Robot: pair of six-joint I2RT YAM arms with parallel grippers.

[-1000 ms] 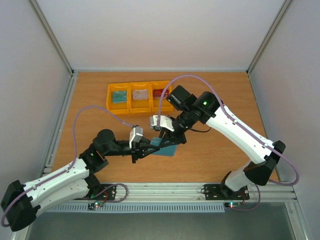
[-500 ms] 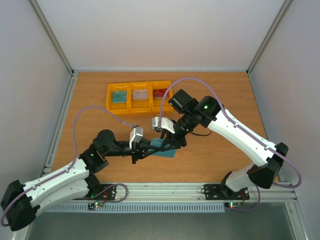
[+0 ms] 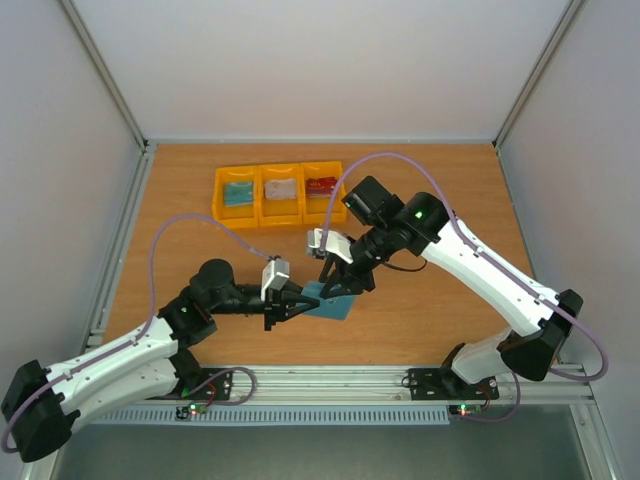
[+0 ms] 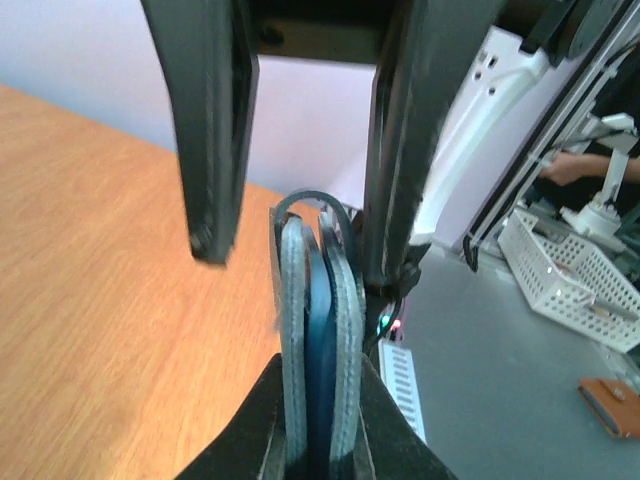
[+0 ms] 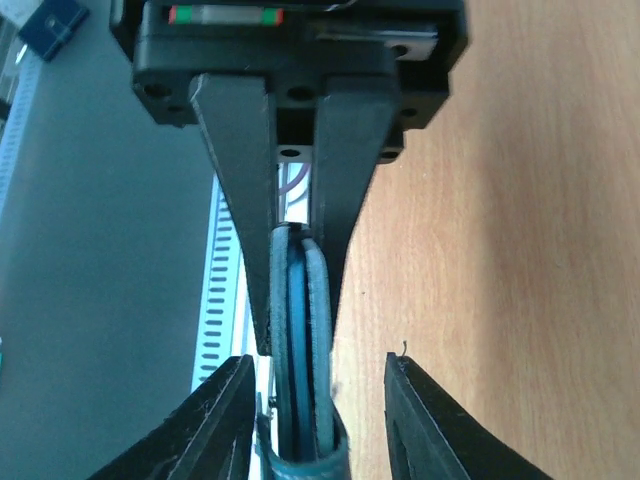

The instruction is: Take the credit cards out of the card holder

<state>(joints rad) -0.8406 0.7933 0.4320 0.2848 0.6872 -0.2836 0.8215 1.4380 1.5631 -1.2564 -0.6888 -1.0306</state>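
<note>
The teal-blue card holder (image 3: 330,302) is held edge-on well above the table. My left gripper (image 4: 318,445) is shut on its near end, pressing the two pale leaves (image 4: 292,330) around a darker blue layer. I cannot tell whether that layer is a card. My right gripper (image 5: 322,425) stands open astride the holder's (image 5: 300,340) other end. Its left finger (image 5: 215,425) is close to the holder and its right finger (image 5: 430,420) is well clear of it. A teal credit card (image 3: 238,193), a whitish one (image 3: 281,189) and a red one (image 3: 321,184) lie in the bins.
Three yellow bins (image 3: 262,210) stand in a row at the back of the wooden table. Both arms meet over the table's middle near the front. A metal rail (image 3: 330,380) runs along the near edge.
The right arm has shifted slightly to the right and toward the near edge, its fingers staying around the holder. The left arm and the holder have hardly moved.
</note>
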